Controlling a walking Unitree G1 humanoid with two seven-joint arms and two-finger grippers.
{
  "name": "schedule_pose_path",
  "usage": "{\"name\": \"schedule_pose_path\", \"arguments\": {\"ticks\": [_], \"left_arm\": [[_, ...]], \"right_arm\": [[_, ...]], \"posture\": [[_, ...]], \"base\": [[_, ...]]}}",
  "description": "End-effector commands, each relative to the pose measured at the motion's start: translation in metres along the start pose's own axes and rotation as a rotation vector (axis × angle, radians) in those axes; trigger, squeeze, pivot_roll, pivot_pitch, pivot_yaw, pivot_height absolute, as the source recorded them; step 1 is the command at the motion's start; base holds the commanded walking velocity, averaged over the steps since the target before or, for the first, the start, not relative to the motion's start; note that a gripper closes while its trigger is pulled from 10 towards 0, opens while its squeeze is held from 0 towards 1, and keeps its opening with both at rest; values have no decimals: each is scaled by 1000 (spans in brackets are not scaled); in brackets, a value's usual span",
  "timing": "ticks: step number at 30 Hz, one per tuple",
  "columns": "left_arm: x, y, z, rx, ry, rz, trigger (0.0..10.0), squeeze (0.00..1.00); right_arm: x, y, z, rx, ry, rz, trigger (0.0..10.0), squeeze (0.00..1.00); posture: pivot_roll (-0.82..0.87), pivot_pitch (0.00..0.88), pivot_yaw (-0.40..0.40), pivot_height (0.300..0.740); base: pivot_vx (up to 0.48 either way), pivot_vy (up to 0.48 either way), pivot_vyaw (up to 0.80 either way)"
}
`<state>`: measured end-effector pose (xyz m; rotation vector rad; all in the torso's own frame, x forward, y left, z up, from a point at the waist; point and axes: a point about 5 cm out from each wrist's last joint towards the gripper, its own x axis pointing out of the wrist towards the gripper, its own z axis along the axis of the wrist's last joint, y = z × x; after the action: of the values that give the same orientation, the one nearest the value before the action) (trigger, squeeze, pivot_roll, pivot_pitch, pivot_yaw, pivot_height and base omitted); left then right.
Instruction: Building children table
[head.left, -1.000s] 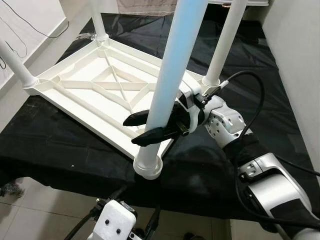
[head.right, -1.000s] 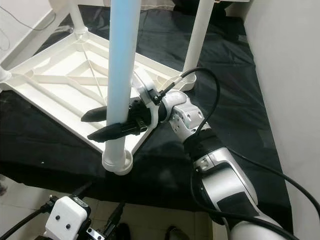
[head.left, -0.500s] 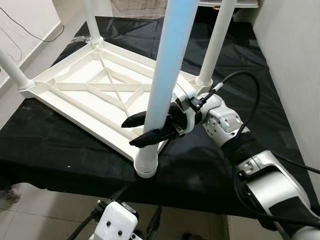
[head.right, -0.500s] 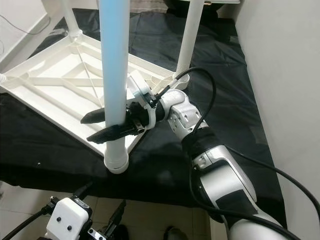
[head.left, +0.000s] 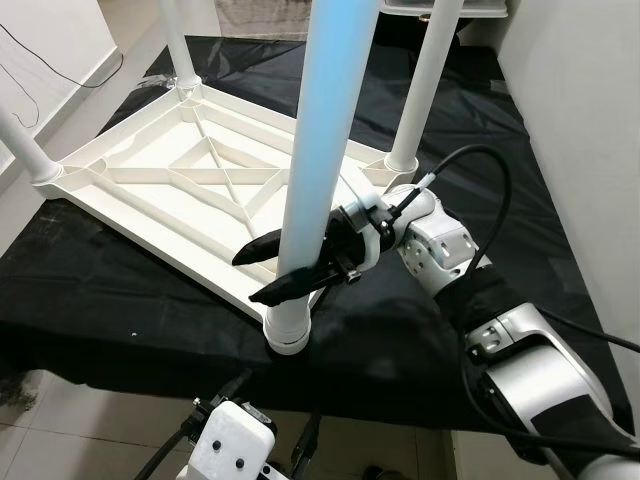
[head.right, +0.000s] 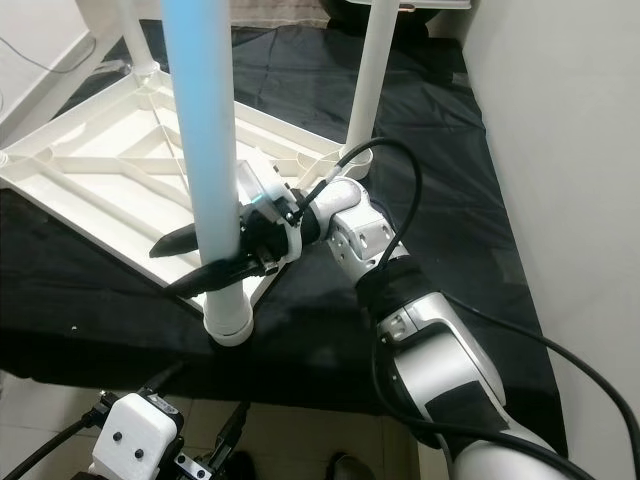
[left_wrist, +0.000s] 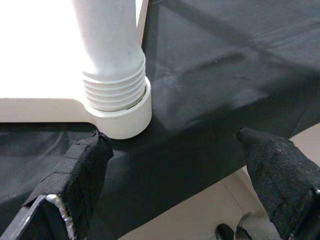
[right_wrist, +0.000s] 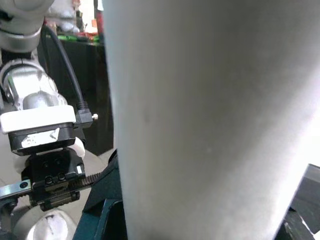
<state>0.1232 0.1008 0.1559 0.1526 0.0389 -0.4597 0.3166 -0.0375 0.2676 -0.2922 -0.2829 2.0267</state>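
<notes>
A white children's table (head.left: 150, 200) lies upside down on a black cloth (head.left: 480, 130). Its near leg (head.left: 320, 130), pale and upright, stands in the front corner socket (head.left: 285, 335). Screw threads (left_wrist: 114, 90) show just above the socket's rim. My right gripper (head.left: 268, 270) is shut on this leg a little above the socket, one black finger on each side. In the right wrist view the leg (right_wrist: 200, 120) stands close up. My left gripper (left_wrist: 172, 140) hangs open below the table's edge, near the socket (left_wrist: 122, 117), holding nothing.
Three more white legs (head.left: 425, 90) (head.left: 172, 40) (head.left: 20, 145) stand up from the other corners. The cloth-covered surface ends just in front of the socket, with tiled floor (head.left: 60, 440) below. A white wall (head.left: 580, 120) runs along the right.
The whole picture has shifted, so the camera moved. Around the near leg, my right gripper's fingers have swung slightly lower and further left while staying on it.
</notes>
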Motion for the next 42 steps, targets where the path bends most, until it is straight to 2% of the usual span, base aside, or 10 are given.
{"name": "schedule_pose_path", "arguments": {"ticks": [1, 6, 9, 12, 15, 24, 27, 33, 42], "left_arm": [[-1, -2, -5, -1, 19, -4, 10000, 0], [-1, -2, -5, 2, 20, -3, 10000, 0], [0, -1, -4, 5, 18, 0, 10000, 0], [0, -1, -4, 7, 18, 1, 10000, 0], [0, -1, -4, 9, 17, 6, 10000, 0], [1, 0, -4, 10, 14, 9, 10000, 0], [1, 0, -4, 12, 14, 11, 10000, 0], [2, 0, -4, 13, 12, 20, 10000, 0], [2, 0, -5, 12, 10, 22, 10000, 0]], "right_arm": [[5, 7, -26, 87, 87, 9, 10000, 0], [9, 5, -28, 89, 102, -15, 10000, 0], [12, -1, -31, 120, 130, -57, 10000, 0], [12, 0, -32, 134, 133, -49, 10000, 0], [10, 7, -31, 182, 126, 39, 10000, 0], [12, 6, -29, 230, 95, 81, 10000, 0], [17, 1, -26, 242, 68, 96, 10000, 0], [38, -8, -28, 240, 110, 143, 10000, 0], [44, -6, -31, 209, 122, 168, 10000, 0]], "posture": [[83, 253, -25, 734], [83, 253, -25, 734], [83, 256, -27, 734], [83, 256, -27, 734], [83, 256, -27, 734], [79, 256, -32, 734], [76, 259, -31, 734], [78, 261, -39, 734], [73, 261, -43, 734]], "base": [[0, 0, 0], [0, 0, 0], [0, 0, 0], [0, 0, 0], [0, 0, 0], [0, 0, 0], [0, 0, 0], [0, 0, 0], [0, 0, 0]]}}
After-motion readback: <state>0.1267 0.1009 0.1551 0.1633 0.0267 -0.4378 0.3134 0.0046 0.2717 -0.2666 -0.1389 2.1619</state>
